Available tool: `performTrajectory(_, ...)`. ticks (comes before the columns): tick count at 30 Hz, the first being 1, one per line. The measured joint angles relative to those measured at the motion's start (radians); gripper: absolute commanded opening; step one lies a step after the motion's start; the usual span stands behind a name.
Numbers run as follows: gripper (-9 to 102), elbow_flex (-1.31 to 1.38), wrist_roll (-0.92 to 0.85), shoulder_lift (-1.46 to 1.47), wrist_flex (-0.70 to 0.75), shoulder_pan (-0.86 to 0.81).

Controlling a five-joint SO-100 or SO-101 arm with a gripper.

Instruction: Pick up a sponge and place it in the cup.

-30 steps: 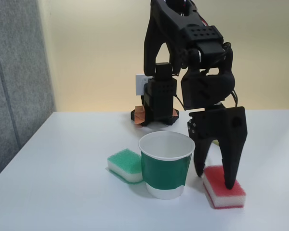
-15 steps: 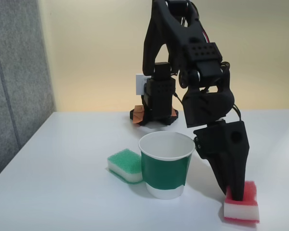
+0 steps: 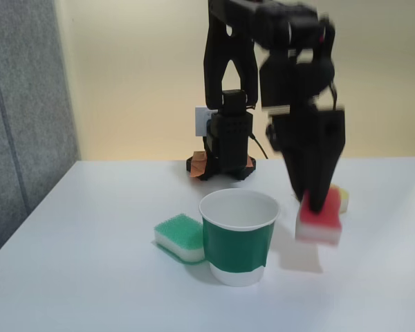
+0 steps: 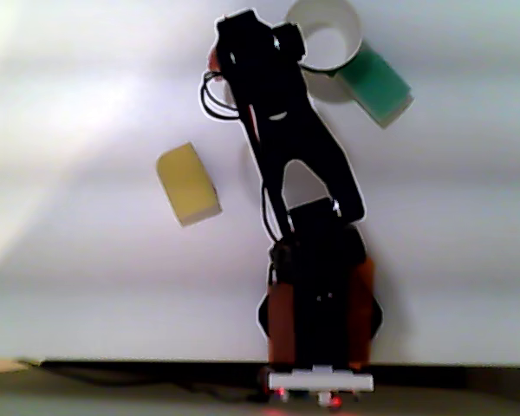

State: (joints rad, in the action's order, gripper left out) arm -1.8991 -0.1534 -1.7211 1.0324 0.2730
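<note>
Sponge (image 3: pixel 319 223) in fixed view: clamped at red top in pincer (image 3: pixel 317 202), lifted clear of tabletop (image 3: pixel 90 277), just right of cup (image 3: pixel 238 237). Likely light, soft, squashy; grip across short sides suits it. Other view: cup (image 4: pixel 326 35) beside green sponge (image 4: pixel 377 84); arm hides pincer.

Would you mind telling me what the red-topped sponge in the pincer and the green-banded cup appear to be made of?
The sponge looks like soft foam: a matte red scouring layer over a white body, though motion blur hides its texture. The pincer holds it lifted off the table. The cup seems to be paper: thin rolled rim, flat white inside, a printed dark green band with little shine.
</note>
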Motion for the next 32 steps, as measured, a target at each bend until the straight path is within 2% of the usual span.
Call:
performTrajectory(6, 0, 0.166, -0.129, -0.092, 0.198, -0.069)
performTrajectory(13, 0, 0.232, -0.449, -0.143, 0.239, -0.227)
performTrajectory(22, 0, 0.201, -0.723, -0.146, 0.164, -0.359)
performTrajectory(32, 6, 0.106, -0.721, -0.141, 0.025, -0.360)
